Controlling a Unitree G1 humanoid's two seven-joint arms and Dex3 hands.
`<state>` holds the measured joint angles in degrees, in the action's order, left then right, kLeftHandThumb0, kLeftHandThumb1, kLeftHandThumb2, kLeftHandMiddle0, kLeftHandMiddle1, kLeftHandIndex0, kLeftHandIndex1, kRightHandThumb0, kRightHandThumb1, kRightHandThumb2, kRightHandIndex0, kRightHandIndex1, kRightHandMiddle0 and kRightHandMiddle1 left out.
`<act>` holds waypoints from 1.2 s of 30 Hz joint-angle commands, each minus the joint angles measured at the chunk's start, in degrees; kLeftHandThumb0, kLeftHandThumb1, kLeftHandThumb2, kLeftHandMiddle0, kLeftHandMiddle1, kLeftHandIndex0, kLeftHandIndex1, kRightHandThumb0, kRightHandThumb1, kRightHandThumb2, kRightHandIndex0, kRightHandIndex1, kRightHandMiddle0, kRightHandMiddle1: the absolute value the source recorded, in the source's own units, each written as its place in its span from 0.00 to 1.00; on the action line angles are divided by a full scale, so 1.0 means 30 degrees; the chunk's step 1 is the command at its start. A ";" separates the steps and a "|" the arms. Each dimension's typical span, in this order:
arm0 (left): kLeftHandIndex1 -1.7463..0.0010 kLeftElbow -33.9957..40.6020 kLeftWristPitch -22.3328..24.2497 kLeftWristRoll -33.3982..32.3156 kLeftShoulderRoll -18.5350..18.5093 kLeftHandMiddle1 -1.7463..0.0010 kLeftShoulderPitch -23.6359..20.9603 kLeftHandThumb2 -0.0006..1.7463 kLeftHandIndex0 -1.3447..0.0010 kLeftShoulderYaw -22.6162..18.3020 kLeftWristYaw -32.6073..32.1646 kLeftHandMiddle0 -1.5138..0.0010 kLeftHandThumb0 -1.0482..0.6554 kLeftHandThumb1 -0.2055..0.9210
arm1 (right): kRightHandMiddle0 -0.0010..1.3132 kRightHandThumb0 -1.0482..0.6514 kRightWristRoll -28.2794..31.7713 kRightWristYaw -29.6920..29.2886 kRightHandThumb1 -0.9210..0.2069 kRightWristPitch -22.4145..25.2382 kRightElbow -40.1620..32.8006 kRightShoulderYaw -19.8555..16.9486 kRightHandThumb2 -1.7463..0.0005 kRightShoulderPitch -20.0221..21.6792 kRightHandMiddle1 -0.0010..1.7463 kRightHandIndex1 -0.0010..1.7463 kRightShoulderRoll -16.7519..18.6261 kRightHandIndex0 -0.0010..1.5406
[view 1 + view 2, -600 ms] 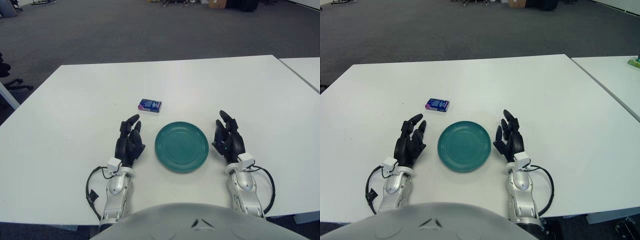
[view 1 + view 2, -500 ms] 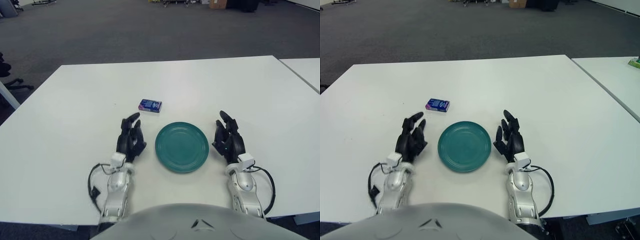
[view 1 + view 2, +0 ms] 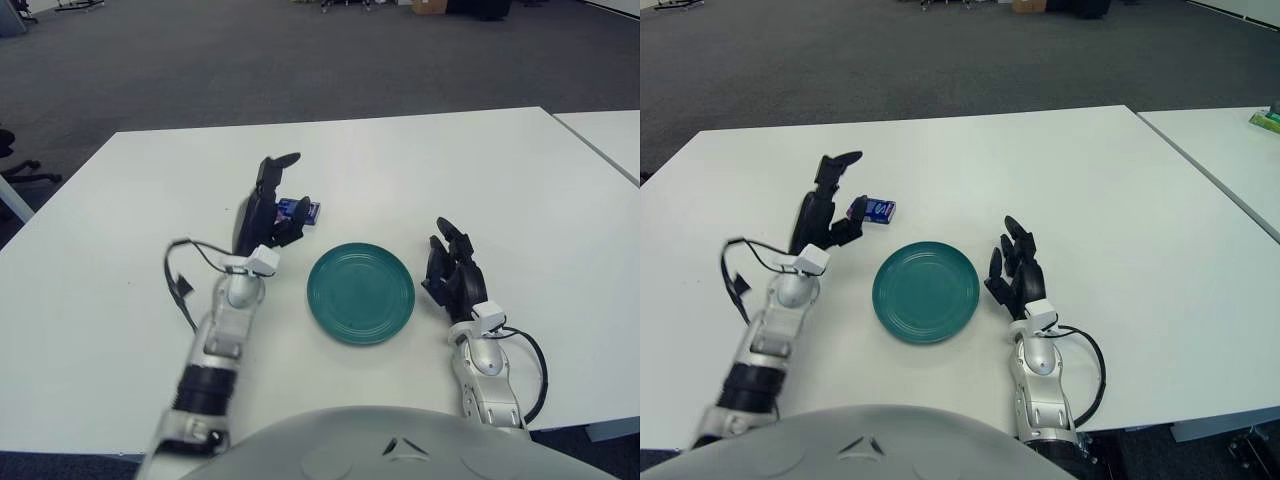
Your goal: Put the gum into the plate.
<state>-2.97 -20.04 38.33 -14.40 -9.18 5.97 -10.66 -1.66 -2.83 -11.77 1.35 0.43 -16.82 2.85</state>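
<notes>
Two hands: left hand (image 3: 266, 208) spread beside gum (image 3: 300, 210), right hand (image 3: 455, 279) relaxed by plate (image 3: 361, 293), white table (image 3: 480, 190).

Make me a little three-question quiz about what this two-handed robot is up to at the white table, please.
1. True or false: the small blue gum packet already lies in the round teal plate.
2. Which hand has reached out beside the gum packet? A) left hand B) right hand
3. Fill in: the right hand rests on the white table just to the ___ of the plate.

Key
1. False: it lies on the table beyond the plate.
2. A: fingers spread, not closed on it.
3. right
</notes>
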 commanded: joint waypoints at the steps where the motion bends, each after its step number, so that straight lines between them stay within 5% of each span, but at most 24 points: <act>1: 0.45 -0.2834 -0.0019 0.2281 -0.2430 0.99 -0.3091 0.36 1.00 0.0899 0.0196 0.73 0.07 1.00 | 0.00 0.20 -0.0099 -0.0160 0.00 0.1493 0.1846 0.0002 0.48 -0.0893 0.29 0.02 0.0068 0.17; 5: 0.38 -0.6185 -0.0109 0.4182 -0.3438 0.99 -0.6268 0.31 1.00 0.2662 0.0055 0.73 0.04 1.00 | 0.00 0.19 -0.0107 -0.0156 0.00 0.1342 0.1865 0.0080 0.48 -0.0988 0.31 0.02 0.0070 0.19; 16: 0.30 -0.8978 -0.0446 0.5202 -0.4227 0.98 -0.8758 0.27 0.95 0.5164 0.0248 0.72 0.02 1.00 | 0.00 0.17 -0.0036 -0.0356 0.00 0.0937 0.1945 -0.0003 0.48 -0.1326 0.31 0.02 0.0179 0.20; 25: 0.25 -1.7645 -0.2709 0.4805 -0.3471 1.00 -1.2911 0.27 0.93 0.7344 0.0934 0.79 0.02 1.00 | 0.00 0.18 -0.0266 -0.0772 0.00 0.0820 0.2149 0.0035 0.49 -0.1402 0.30 0.02 0.0210 0.20; 36: 0.28 -2.2250 -0.4203 0.3820 -0.2113 0.99 -1.4426 0.14 0.96 0.8295 0.2239 0.79 0.08 1.00 | 0.00 0.20 -0.0091 -0.0921 0.00 0.0995 0.1962 -0.0033 0.49 -0.1533 0.27 0.00 0.0265 0.18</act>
<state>-66.84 -32.29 50.44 -22.32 -50.56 29.79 -4.66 -2.31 -5.45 -14.39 2.21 0.73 -17.22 3.26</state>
